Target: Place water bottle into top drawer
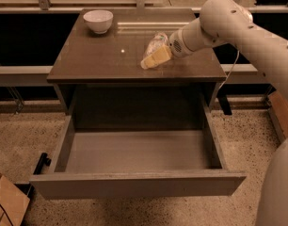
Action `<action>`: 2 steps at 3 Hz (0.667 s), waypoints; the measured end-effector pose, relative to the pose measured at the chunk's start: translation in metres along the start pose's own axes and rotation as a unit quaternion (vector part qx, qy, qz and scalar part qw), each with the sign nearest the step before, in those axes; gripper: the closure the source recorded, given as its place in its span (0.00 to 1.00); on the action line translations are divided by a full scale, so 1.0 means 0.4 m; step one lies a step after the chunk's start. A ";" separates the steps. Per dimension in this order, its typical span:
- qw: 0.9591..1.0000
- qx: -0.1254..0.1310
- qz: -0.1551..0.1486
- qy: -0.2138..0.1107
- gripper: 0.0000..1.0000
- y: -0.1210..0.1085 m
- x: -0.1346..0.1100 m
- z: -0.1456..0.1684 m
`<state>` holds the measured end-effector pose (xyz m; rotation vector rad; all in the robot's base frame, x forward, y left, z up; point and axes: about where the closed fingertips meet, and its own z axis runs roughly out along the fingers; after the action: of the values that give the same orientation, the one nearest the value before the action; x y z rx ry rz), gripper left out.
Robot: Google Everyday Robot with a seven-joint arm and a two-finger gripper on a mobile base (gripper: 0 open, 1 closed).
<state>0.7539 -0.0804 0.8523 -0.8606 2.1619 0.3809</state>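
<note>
The water bottle [157,41], clear and crinkled, lies on the tabletop [106,55] right of centre. My gripper [155,57] reaches in from the right on the white arm [214,25] and sits right at the bottle, its pale yellow tip against the bottle's near side. The bottle looks level with the tabletop. The top drawer [134,185] is pulled fully out below the table's front edge, and its smooth grey floor [134,152] holds nothing.
A white bowl [98,20] stands at the table's back left corner. A cardboard box [7,204] sits on the speckled floor at the lower left, and another [280,117] at the right. A rail and dark windows run behind the table.
</note>
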 end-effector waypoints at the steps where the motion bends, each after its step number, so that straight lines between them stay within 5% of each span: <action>1: 1.000 -0.007 0.019 -0.012 0.00 -0.003 -0.005 0.058; 2: 0.999 -0.017 0.022 -0.022 0.00 0.010 -0.023 0.097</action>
<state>0.7767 -0.0536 0.8334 -0.8170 2.1414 0.4566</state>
